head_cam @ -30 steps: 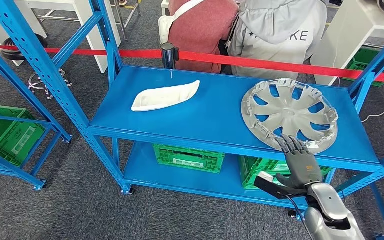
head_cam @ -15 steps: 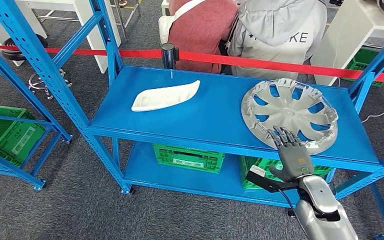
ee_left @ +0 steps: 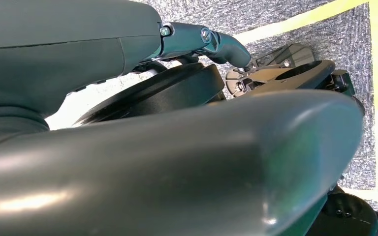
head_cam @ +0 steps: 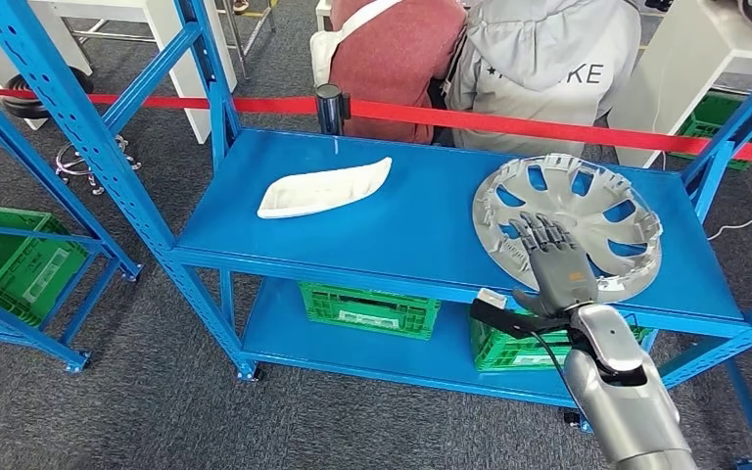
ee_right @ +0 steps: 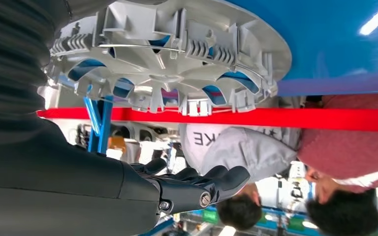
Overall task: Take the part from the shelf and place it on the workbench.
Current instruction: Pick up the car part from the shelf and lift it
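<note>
Right hand (head_cam: 550, 259) open, fingers spread, hovering over near edge of wheel cover (head_cam: 587, 211), which lies flat on shelf's (head_cam: 411, 220) right side. Reach step underway; next, lower and grip the rim.

Tray (head_cam: 323, 188) left and hubcap (head_cam: 568, 223) right on shelf (head_cam: 421, 230), crates (head_cam: 369, 310) beneath, people (head_cam: 480, 59) behind.

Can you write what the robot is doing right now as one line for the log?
step: reaching | right hand: open, above hubcap | hubcap: on blue shelf, not held | white part: untouched
</note>
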